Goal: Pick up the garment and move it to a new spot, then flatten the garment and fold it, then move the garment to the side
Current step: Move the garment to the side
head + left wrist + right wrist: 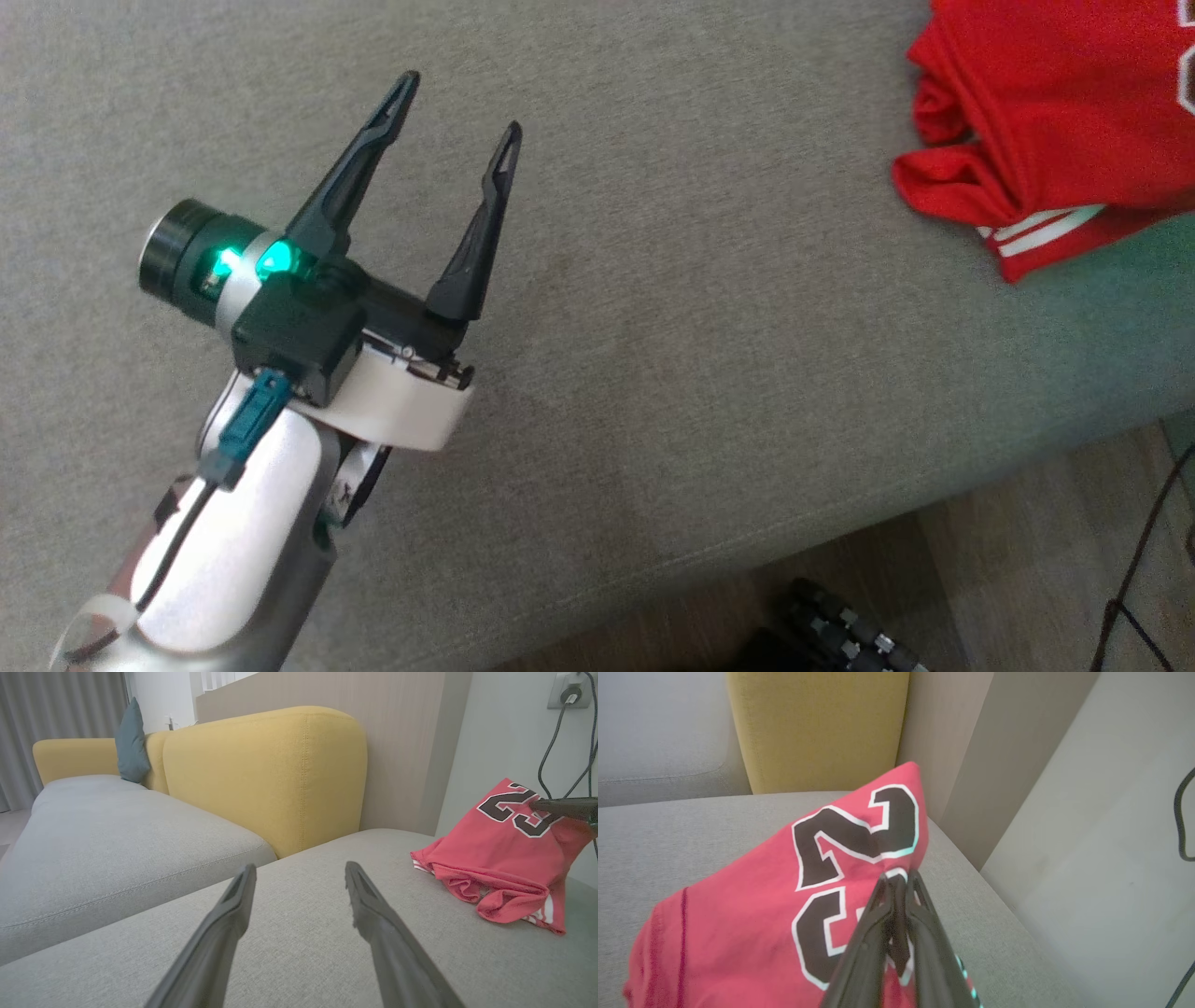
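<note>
Operator: Status of the left pincer?

Unit: My left pincer [461,105] is spread wide, with nothing between its fingers. It hangs above the grey seat [700,327], not touching it. In the left wrist view both fingers point toward the yellow backrest [261,774]. A green light glows at the wrist.

Operator: Status of the right pincer?

Unit: My right pincer [899,882] is pressed together and pinches the garment [504,858]. The grip sits on the printed number 23. In the left wrist view one dark finger of it reaches in from the right edge and meets the cloth at that print.

Operator: Location of the garment?

Unit: It is at the right end of the seat, near the wall [1087,858] and well apart from my left pincer. The cloth is red, with black digits edged in white and white stripes at one hem. The pinched part stands raised as a peak. The lower folds lie bunched on the seat. In the head view it lies at the upper right.

Operator: Surroundings?

Unit: A teal pillow [132,742] leans against the backrest at the far end of the sofa. A dark cable [551,751] hangs from a socket [570,690] on the wall behind the garment. Wooden floor [1027,560] shows past the seat's front edge.
</note>
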`<state>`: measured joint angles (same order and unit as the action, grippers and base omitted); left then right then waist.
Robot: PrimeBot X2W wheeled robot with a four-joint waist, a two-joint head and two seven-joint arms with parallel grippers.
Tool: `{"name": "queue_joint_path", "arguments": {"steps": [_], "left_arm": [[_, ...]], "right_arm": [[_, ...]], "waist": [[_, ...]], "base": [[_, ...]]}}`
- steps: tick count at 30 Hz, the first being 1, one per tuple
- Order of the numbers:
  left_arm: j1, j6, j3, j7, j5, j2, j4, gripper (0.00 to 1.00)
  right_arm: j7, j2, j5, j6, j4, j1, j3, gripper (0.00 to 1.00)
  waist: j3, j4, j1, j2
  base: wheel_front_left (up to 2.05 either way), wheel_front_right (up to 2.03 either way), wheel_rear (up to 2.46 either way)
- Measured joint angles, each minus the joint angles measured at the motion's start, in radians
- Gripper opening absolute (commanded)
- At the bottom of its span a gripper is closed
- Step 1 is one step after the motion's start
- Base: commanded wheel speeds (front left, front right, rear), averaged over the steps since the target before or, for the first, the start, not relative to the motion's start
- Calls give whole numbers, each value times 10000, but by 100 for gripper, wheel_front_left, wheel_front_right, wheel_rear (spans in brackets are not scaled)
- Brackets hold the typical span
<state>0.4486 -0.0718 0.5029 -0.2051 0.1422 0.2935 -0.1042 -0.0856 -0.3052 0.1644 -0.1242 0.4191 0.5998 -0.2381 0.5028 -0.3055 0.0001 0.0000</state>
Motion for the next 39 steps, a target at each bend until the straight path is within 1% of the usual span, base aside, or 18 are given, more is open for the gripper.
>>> {"name": "queue_joint_path", "arguments": {"steps": [2, 3, 4, 5, 7, 8, 9, 10, 14, 18, 21, 23, 29, 34, 35, 36, 39], "left_arm": [[61, 15, 10, -6, 0, -4, 25, 100], [84, 15, 4, -12, 0, -6, 44, 100], [89, 15, 2, -82, 2, -8, 61, 100], [90, 15, 0, -94, 2, -8, 81, 100], [102, 15, 0, -142, 4, -12, 136, 100], [109, 15, 0, -182, 6, -21, 157, 100], [121, 15, -6, -184, 15, -38, 201, 100], [127, 13, -8, -221, 15, -52, 267, 100], [124, -4, -13, -345, 107, -146, 447, 100], [71, -134, -44, -401, 128, -205, 564, 100], [-192, -276, -196, -433, 328, -230, 736, 100], [-564, -447, -347, -445, 437, -242, 786, 100], [-1690, -800, -667, -445, 736, -295, 945, 100], [-2355, -1149, -991, -445, 968, -481, 984, 100], [-2692, -1348, -1237, -445, 1116, -499, 1049, 100], [-2866, -1448, -1367, -445, 1177, -491, 1083, 100], [-3319, -1496, -1662, -447, 1312, -441, 1154, 100]], "right_arm": [[232, -77, -136, 0, 290, 128, -107, 0], [359, -107, -182, 0, 430, 189, -184, 9], [458, -142, -293, 0, 581, 270, -268, 23], [658, -188, -405, 0, 658, 308, -332, 9], [821, -224, -587, 0, 909, 429, -495, 9], [903, -222, -702, 0, 1030, 483, -573, 28], [945, -207, -773, 0, 1152, 508, -688, 54], [926, -174, -901, 0, 1310, 523, -890, 100], [1097, 13, -1319, 0, 1438, 423, -1346, 100], [1549, 230, -1363, 0, 1051, 79, -1260, 100], [1904, 579, -1323, 0, 303, -755, -934, 100], [2038, 907, -1290, 0, -351, -1432, -646, 100], [1854, 1990, -1313, 0, -2591, -3181, 449, 100], [1453, 2401, -1285, 0, -3904, -4291, 1177, 100], [1193, 2441, -1202, 0, -4209, -4665, 1317, 100], [1116, 2468, -1185, 0, -4380, -4850, 1356, 100], [869, 2569, -1091, 0, -4734, -5283, 1434, 100]], "waist": [[120, 81, 1, 0], [169, 125, 1, 0], [216, 163, 0, 0], [255, 204, -1, 0], [318, 296, -1, 0], [336, 347, 0, 0], [339, 395, 0, 0], [328, 437, 0, 0], [144, 587, -1, 0], [-114, 722, -1, 0], [-468, 852, -1, 0], [-737, 943, -2, 0], [-1524, 1378, -2, 0], [-2118, 1970, -2, 0], [-2346, 2225, -2, 0], [-2460, 2353, -2, 0], [-2794, 2708, -2, 0]], "base": [[0, 0, 0], [0, 0, 0], [0, 0, 0], [0, 0, 0], [0, 0, 0], [0, 0, 0], [0, 0, 0], [0, 0, 0], [0, 0, 0], [0, 0, 0], [0, 0, 0], [0, 0, 0], [0, 0, 0], [0, 0, 0], [0, 0, 0], [0, 0, 0], [0, 0, 0]]}}
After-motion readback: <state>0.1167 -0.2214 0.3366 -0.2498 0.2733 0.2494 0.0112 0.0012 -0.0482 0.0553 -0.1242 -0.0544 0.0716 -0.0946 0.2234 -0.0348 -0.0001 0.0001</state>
